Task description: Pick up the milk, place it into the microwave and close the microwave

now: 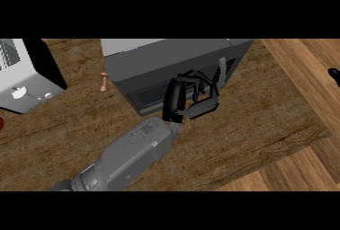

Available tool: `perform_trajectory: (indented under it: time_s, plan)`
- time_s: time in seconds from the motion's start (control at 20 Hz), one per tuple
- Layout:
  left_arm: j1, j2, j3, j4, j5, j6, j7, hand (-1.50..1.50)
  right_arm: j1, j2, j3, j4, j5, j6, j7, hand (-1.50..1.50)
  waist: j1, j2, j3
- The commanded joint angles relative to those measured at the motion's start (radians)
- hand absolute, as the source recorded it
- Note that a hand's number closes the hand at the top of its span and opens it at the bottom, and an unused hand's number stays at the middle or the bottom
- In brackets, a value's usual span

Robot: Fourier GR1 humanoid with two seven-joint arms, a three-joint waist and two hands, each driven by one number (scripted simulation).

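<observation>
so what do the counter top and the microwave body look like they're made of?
Counter top: looks like wood, brown with visible grain streaks, matte. Microwave: dark grey casing, smooth and evenly shaded, probably painted metal or plastic; the look leaves that open. The robot hand at its front hides part of the face.

no milk carton visible anywhere. microwave (174, 67) front partly covered by the left hand (189, 96). right hand (334, 76) cut off at the right edge, only a black tip showing. white appliance (26, 76) cropped at left.
</observation>
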Motion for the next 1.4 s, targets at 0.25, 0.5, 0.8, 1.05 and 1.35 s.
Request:
perform_trajectory:
  time_s: [0.25, 0.5, 0.8, 1.05, 1.35]
  plan:
    - [-0.078, 0.001, 0.041, 0.097, 0.047, -0.02, -0.008, 1.5, -0.016, -0.025, -0.005, -0.006, -0.046, 0.002, 0.031, -1.5, -0.002, 0.012, -0.001]
    - [-0.093, 0.001, 0.03, 0.104, 0.061, -0.028, -0.018, 1.5, -0.032, -0.037, 0.005, -0.013, -0.088, 0.034, 0.037, -1.5, -0.002, 0.017, 0.001]
    - [-0.081, 0.001, 0.018, 0.118, 0.084, -0.023, -0.04, 1.5, -0.017, -0.057, 0.03, -0.026, -0.123, 0.067, 0.065, -1.5, -0.009, 0.015, 0.0]
    - [-0.094, 0.001, 0.014, 0.117, 0.106, -0.032, -0.049, 1.5, -0.026, -0.074, 0.02, -0.013, -0.156, 0.063, 0.079, -1.5, -0.005, 0.017, 0.0]
    - [-0.096, 0.001, 0.008, 0.127, 0.121, -0.026, -0.068, 1.5, -0.033, -0.098, 0.014, -0.019, -0.183, 0.081, 0.088, -1.5, -0.007, 0.016, 0.0]
